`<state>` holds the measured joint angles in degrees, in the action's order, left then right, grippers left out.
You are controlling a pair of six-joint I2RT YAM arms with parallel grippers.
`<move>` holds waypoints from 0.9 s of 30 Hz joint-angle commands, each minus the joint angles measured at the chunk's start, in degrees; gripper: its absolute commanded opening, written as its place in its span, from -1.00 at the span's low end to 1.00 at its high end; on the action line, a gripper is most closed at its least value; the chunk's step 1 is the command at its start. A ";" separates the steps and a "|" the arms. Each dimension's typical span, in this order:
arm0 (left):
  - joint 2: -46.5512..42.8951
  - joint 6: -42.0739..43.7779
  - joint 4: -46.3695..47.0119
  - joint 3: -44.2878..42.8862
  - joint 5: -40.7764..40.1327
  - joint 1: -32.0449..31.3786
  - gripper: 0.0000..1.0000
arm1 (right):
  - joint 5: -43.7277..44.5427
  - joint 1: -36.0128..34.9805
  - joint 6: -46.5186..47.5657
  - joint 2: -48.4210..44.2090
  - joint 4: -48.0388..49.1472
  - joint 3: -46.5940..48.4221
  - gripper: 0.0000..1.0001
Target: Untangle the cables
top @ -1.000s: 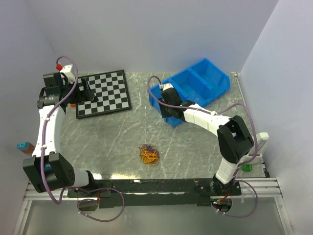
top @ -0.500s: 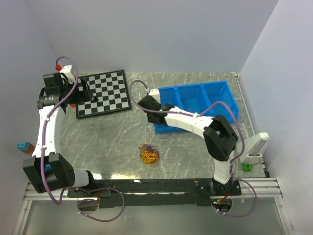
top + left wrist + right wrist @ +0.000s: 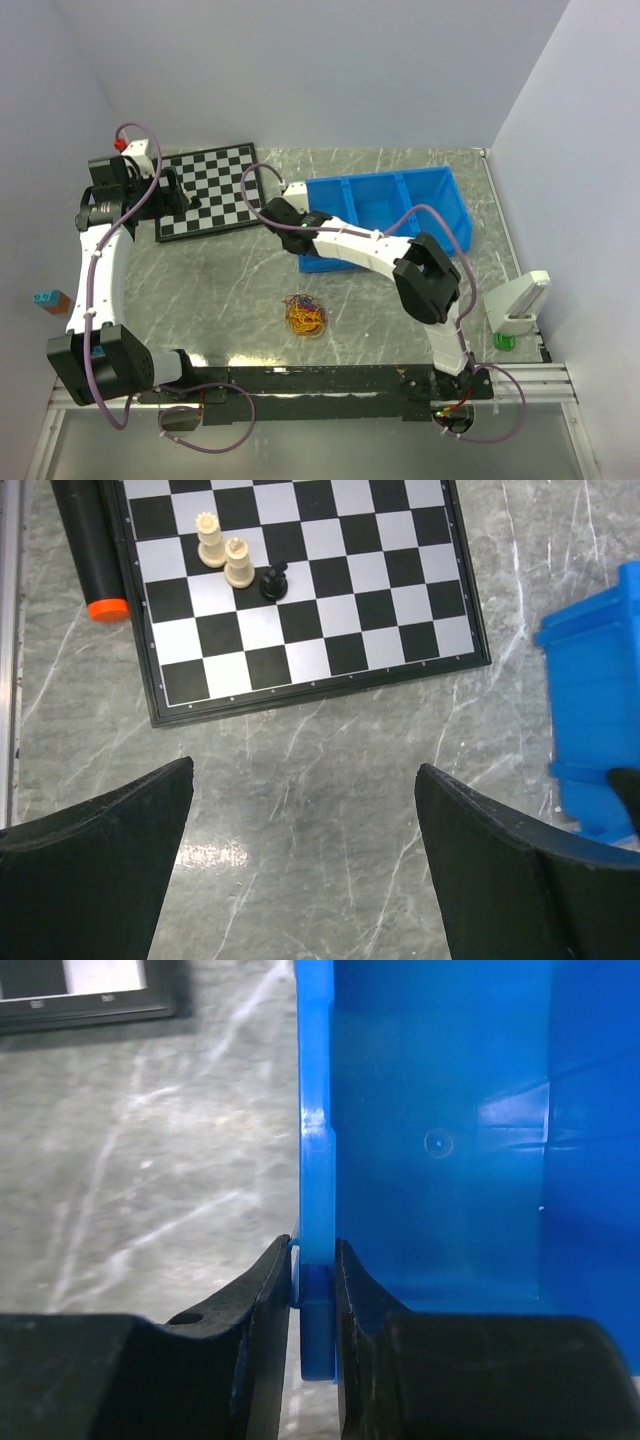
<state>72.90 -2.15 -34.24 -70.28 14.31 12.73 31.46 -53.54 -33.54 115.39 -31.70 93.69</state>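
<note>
The cables (image 3: 305, 314) lie in a small tangled heap of yellow-orange, red and purple loops on the marble table near the front middle; no gripper touches them. My right gripper (image 3: 290, 222) is shut on the left wall of the blue bin (image 3: 390, 212), seen close in the right wrist view, where the fingers (image 3: 268, 1290) pinch the bin's wall (image 3: 317, 1190). My left gripper (image 3: 175, 190) is open and empty, high over the table by the chessboard (image 3: 212, 190); its fingers (image 3: 110, 850) frame bare marble. The cables are out of both wrist views.
The chessboard (image 3: 290, 590) holds two cream pieces (image 3: 225, 555) and a black one (image 3: 273, 580). A black tube with an orange end (image 3: 92, 545) lies left of it. A white stand (image 3: 518, 303) and a green item (image 3: 504, 341) sit at the right front.
My right gripper has swung the blue bin leftward and turned it so that it lies roughly square to the table. The left arm shifted slightly. The cables have not moved.
</note>
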 commanded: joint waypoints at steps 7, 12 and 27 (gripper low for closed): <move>-2.15 5.22 -2.41 2.08 5.02 0.01 0.93 | 3.87 -4.29 -8.21 4.23 -8.81 13.01 -0.19; -2.50 10.75 -5.30 4.10 12.05 -1.39 0.93 | 3.43 -4.29 -4.88 -4.98 -4.35 5.39 0.25; -4.71 13.93 -1.89 15.00 9.77 -32.85 0.93 | -26.35 -4.29 1.99 -40.68 14.02 -48.06 0.21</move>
<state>67.26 11.03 -38.85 -55.55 23.11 -16.62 13.19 -57.87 -32.05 76.27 -23.94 51.29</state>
